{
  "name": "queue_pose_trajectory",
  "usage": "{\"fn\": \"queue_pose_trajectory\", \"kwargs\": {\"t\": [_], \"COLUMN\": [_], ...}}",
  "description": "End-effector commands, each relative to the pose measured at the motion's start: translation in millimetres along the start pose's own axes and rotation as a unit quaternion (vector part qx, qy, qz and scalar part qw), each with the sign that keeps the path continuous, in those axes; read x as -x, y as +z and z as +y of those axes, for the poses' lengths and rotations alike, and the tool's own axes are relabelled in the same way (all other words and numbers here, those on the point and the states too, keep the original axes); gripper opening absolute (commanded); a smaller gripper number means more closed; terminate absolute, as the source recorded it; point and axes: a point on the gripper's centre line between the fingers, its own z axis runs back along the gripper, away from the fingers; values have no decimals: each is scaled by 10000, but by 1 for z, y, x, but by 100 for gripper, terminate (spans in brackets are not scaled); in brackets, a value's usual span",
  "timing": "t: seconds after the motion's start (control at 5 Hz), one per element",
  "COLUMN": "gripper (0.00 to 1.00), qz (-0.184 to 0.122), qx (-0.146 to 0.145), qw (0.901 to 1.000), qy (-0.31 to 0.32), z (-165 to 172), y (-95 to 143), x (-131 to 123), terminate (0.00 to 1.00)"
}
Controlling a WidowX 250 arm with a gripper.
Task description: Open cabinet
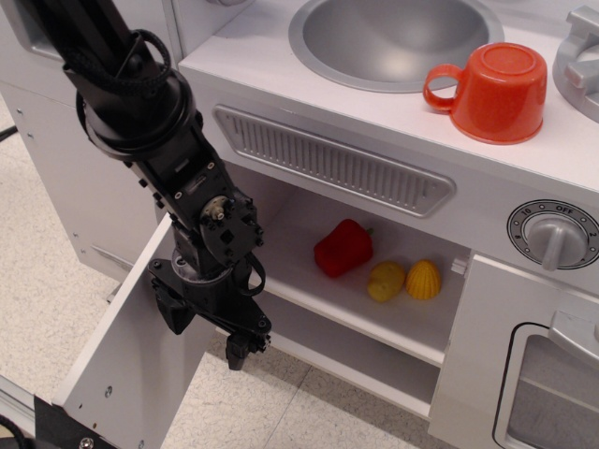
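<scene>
While the cabinet door stands swung wide at lower left, its inner face showing, the compartment shelf lies exposed. Black gripper hangs just before the door; its finger state apparently cannot be told. Shelf holds red pepper and two yellow toy foods.

I have just one view, set high and close in front of the toy kitchen, looking steeply down across its counter and front. The gripper sits left of centre, with the open cabinet door below it and the sink, red cup and knob up to its right. With no second camera, nothing overlaps.
</scene>
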Motion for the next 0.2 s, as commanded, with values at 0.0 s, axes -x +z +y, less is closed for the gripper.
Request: {"fn": "queue_pose_trajectory", "kwargs": {"t": [0.0], "gripper": [100], "qz": [-102], "qx": [-25], "qw": [9999], "qy": [2], "z": [6], "y": [13], "x": [-4], "terminate": [100]}}
